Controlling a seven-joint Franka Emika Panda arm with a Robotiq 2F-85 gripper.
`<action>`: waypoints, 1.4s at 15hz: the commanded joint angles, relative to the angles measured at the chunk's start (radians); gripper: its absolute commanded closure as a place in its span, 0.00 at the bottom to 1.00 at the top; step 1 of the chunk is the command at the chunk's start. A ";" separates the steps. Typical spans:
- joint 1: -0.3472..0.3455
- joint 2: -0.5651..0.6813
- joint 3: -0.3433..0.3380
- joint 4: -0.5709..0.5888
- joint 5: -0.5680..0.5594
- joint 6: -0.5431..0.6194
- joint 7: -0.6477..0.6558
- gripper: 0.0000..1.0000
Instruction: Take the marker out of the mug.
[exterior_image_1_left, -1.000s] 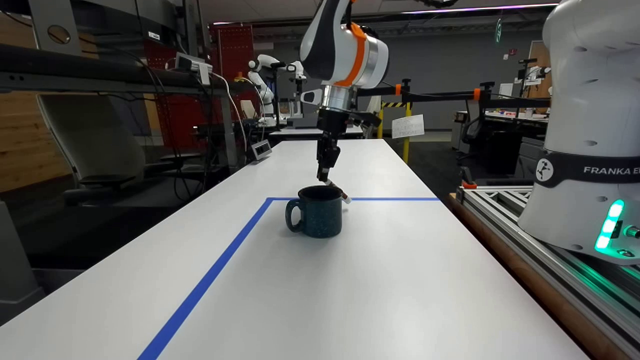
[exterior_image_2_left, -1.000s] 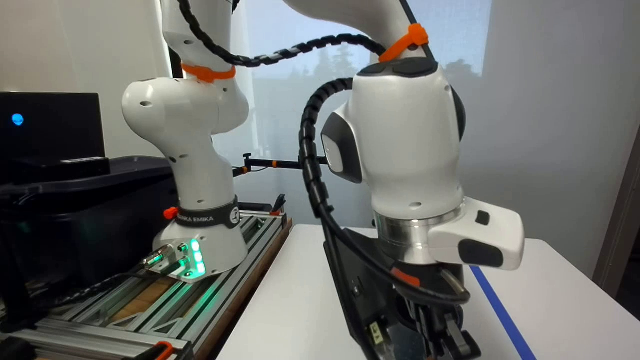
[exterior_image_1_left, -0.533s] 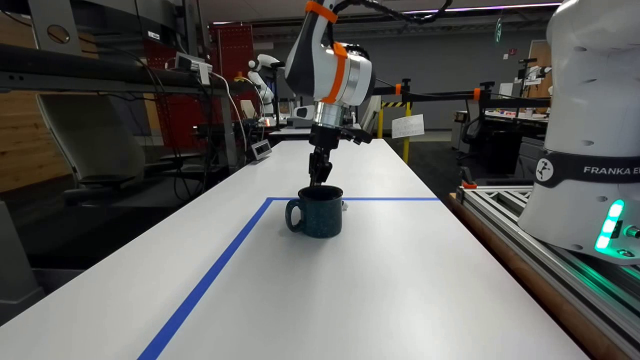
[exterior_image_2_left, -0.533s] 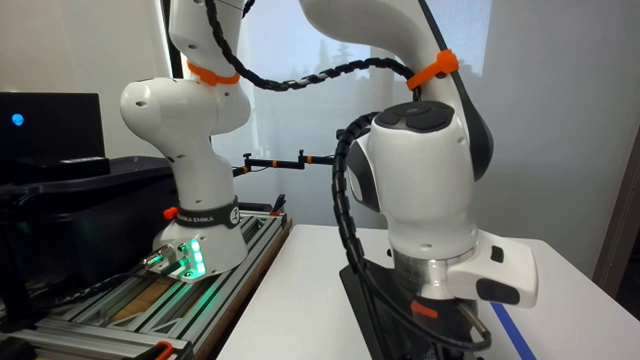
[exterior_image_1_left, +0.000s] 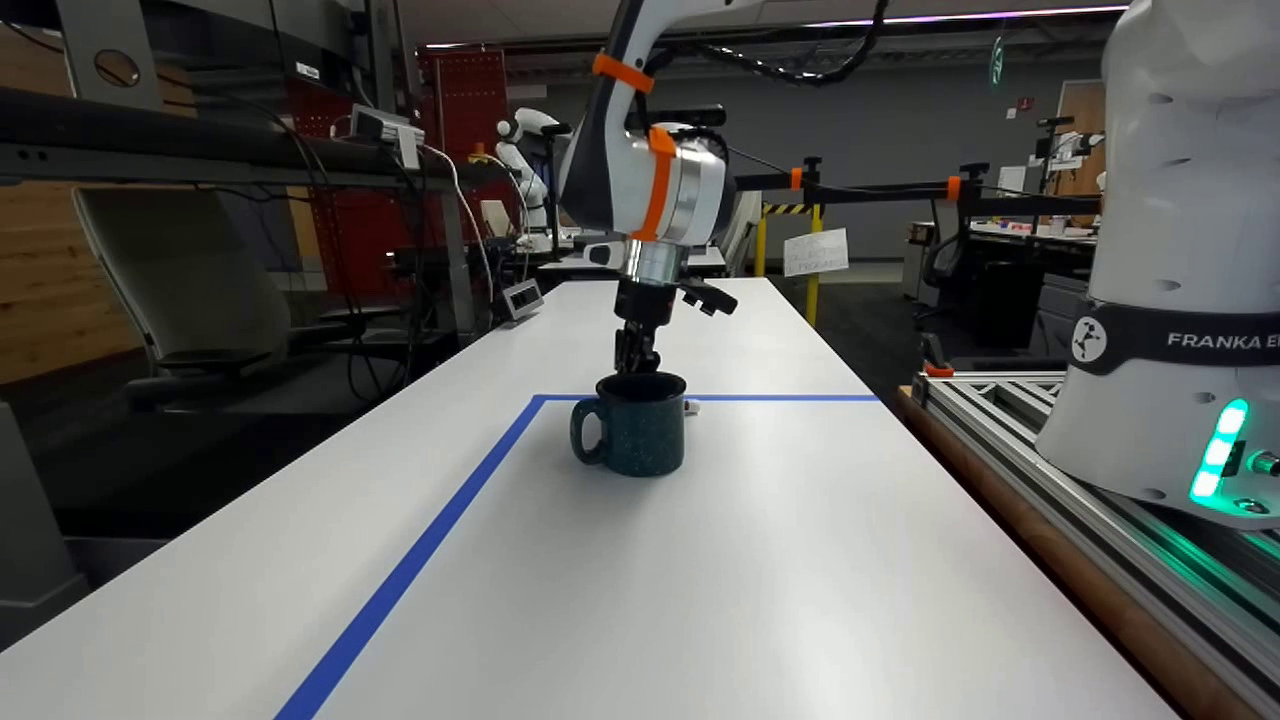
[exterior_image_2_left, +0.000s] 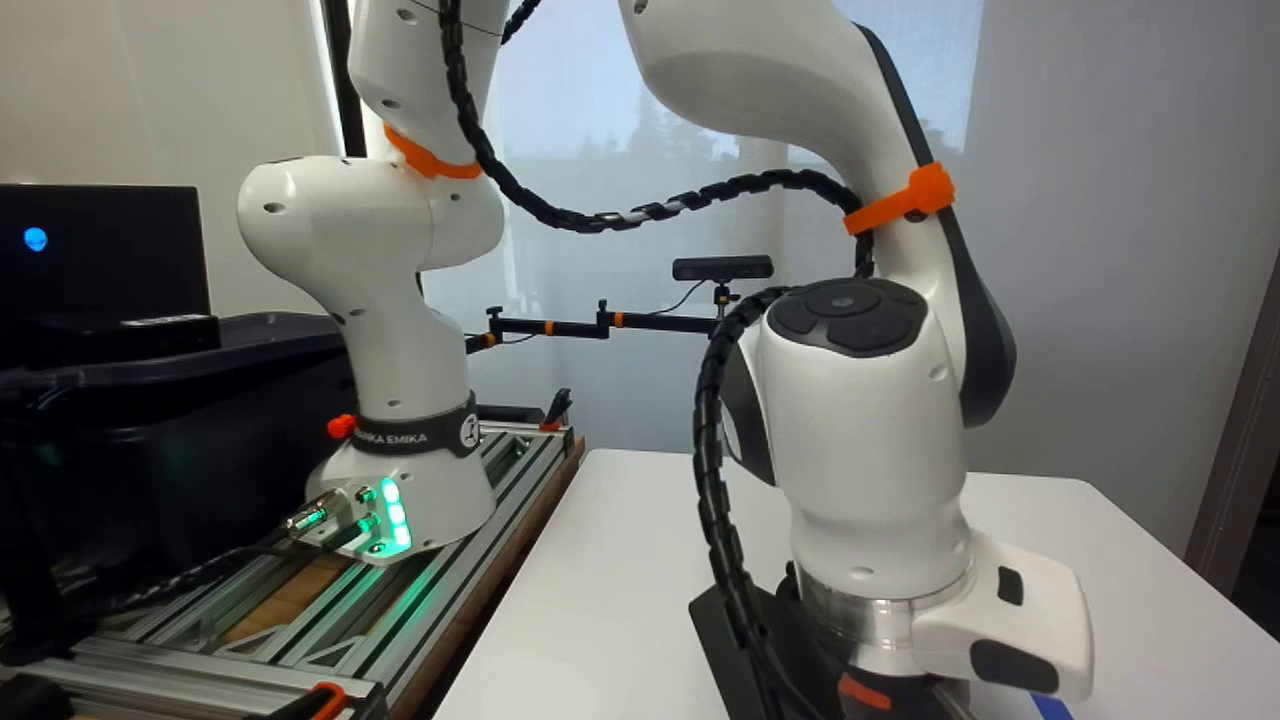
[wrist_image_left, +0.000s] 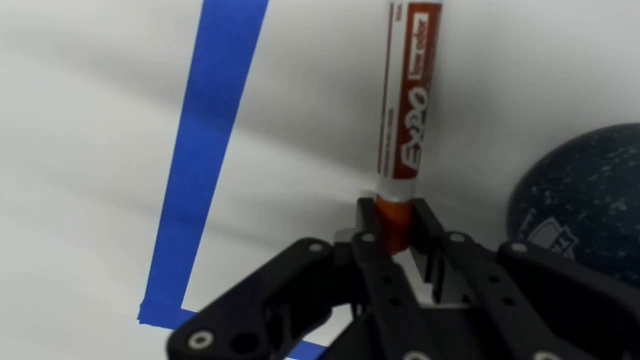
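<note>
One Expo low odor marker (wrist_image_left: 411, 100) is out of the one dark teal mug (exterior_image_1_left: 645, 440), its orange-red end pinched from both sides by the two fingers (wrist_image_left: 424, 220) of one black gripper (wrist_image_left: 394, 225). Beyond the grip the marker shows one pale band, then a red-and-white label; whether it touches the white table (exterior_image_1_left: 620, 600) I cannot tell. The speckled mug stands upright on the table, its single loop handle (exterior_image_1_left: 577, 432) toward the left in an exterior view, where a short white end of the marker shows just past the mug's opposite side. Two strips of blue tape (wrist_image_left: 207, 125) meet at a corner on the table. In the wrist view the marker is between one strip and the mug, apart from both.

One white Franka arm (exterior_image_2_left: 870, 450) carries the gripper, three green lights (exterior_image_2_left: 397, 513) glowing on its base (exterior_image_1_left: 1160, 420). In an exterior view, two orange straps (exterior_image_2_left: 900, 205) circle the arm and one camera (exterior_image_2_left: 722, 268) sits on a black boom (exterior_image_2_left: 560, 328). Another white robot arm (exterior_image_1_left: 532, 190) stands far behind.
</note>
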 joint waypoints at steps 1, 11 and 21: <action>-0.025 0.029 0.028 0.024 0.027 0.032 -0.037 0.95; -0.024 -0.078 0.000 -0.017 -0.011 -0.019 -0.007 0.00; 0.174 -0.366 -0.223 -0.204 -0.446 -0.141 0.529 0.00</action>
